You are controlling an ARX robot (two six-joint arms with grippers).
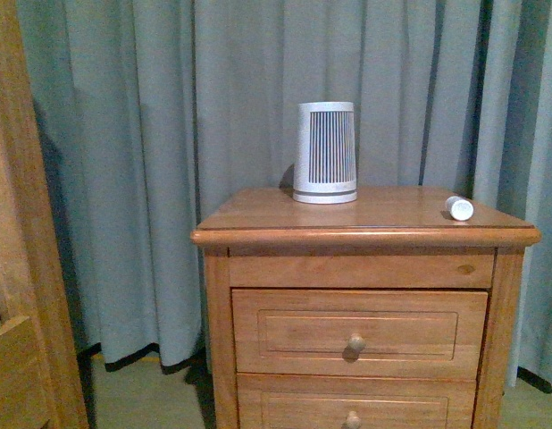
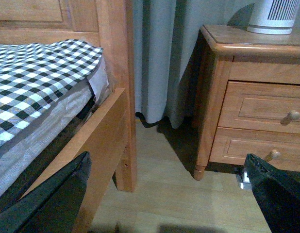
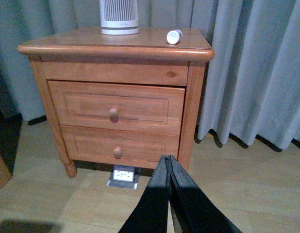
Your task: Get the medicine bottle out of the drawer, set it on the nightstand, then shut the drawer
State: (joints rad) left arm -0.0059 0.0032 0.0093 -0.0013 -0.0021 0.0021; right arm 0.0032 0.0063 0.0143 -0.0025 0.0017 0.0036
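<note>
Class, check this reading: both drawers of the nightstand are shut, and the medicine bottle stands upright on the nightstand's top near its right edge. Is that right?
Not quite. The medicine bottle lies on its side, not upright; the front view and the right wrist view both show it. The rest holds: it rests on the nightstand top near the right edge, and the upper drawer and the lower drawer are shut.

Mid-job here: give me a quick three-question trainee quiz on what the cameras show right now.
1. True or false: the medicine bottle lies on its side on the nightstand.
2. Are the upper drawer and the lower drawer open or shut?
3. Which end effector has its fingers pressed together? A) left end effector B) right end effector

Key: 1 true, near the top's right edge, apart from the ribbed white cylinder. 2 both shut. 3 B; the left one is spread wide.
</note>
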